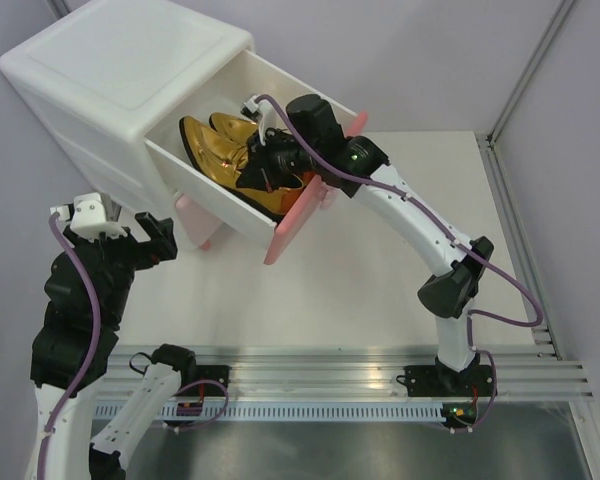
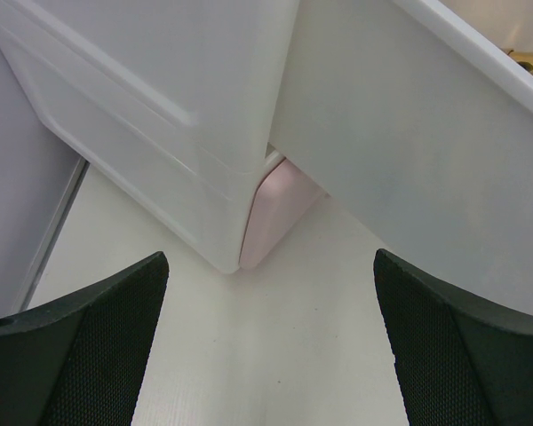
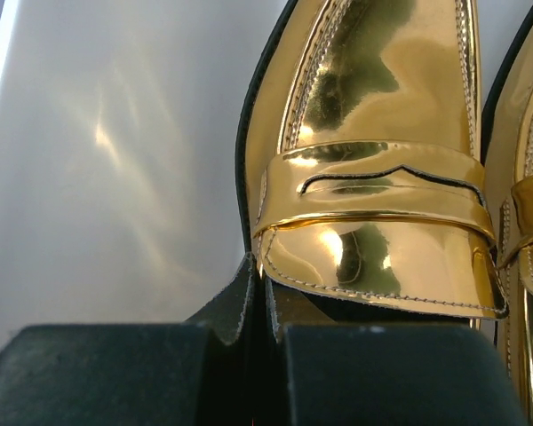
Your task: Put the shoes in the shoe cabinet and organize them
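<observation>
My right gripper (image 3: pixel 262 355) is clamped tight on the dark rim of a gold shoe (image 3: pixel 373 177). It lies in the pulled-out upper drawer (image 1: pixel 215 195) of the cabinet (image 1: pixel 110 70), just beside the other gold shoe (image 3: pixel 529 213). My left gripper (image 2: pixel 271 346) gapes wide and empty near the cabinet's lower front corner.

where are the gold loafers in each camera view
top external: gold loafers in the open white drawer, upper centre
left wrist: barely, a gold sliver at the top right edge, beyond the drawer's wall
right wrist: filling centre and right, close up
shared landmark: the white drawer
</observation>
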{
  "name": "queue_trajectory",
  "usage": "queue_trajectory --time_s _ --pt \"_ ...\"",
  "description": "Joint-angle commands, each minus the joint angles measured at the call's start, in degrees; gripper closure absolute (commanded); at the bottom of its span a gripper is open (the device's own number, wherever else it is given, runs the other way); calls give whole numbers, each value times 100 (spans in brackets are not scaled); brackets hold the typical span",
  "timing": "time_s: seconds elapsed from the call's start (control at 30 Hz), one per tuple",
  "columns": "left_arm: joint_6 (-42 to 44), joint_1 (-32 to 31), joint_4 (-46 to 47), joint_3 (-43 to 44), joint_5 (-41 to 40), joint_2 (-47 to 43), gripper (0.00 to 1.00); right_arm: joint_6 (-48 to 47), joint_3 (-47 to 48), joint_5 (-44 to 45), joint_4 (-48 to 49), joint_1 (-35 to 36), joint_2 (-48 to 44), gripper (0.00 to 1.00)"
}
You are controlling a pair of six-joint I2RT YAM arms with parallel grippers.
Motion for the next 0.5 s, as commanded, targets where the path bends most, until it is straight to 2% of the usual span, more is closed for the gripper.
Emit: queue_trajectory --time_s 0.0,0.3,0.4,0.47 --pt "194 -18 286 -38 -244 28 0 -442 367 -85 306 58 -34 99" --pt "510 -26 585 -126 -640 10 0 -1023 349 -253 297 137 2 93" --pt "669 -26 682 -126 -746 62 0 -944 262 -104 350 129 2 87" --pt "713 -26 700 -74 -799 141 0 -891 244 -69 402 146 54 80"
